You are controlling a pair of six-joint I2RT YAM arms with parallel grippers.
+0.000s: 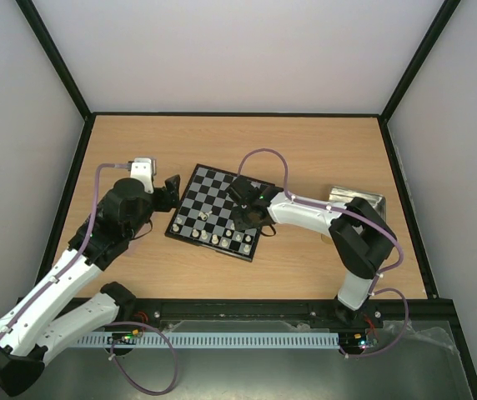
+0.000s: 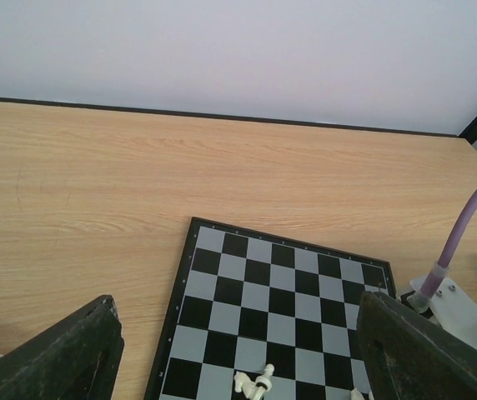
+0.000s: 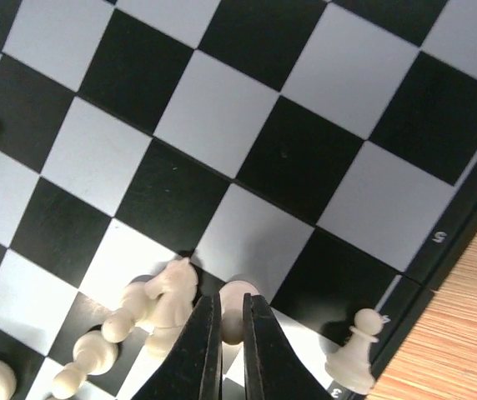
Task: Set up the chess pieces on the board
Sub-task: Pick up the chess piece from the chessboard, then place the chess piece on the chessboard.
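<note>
The board (image 1: 209, 196) lies mid-table, with several cream-white chess pieces (image 1: 222, 240) along its near edge. My right gripper (image 3: 232, 321) is shut on a white pawn (image 3: 237, 296) just over the board, beside a white knight (image 3: 168, 296) and other white pieces (image 3: 88, 358). A standing white pawn (image 3: 357, 350) is at the board's rim. My left gripper (image 1: 168, 193) is open at the board's left edge; its fingers (image 2: 63, 354) frame the board (image 2: 280, 292), where a toppled white piece (image 2: 255, 382) lies. No black figures show.
A silver metal tray (image 1: 370, 200) sits at the right, behind my right arm. The wooden table (image 1: 305, 150) is walled by white panels with black edges. A purple cable (image 2: 464, 225) runs at the right in the left wrist view.
</note>
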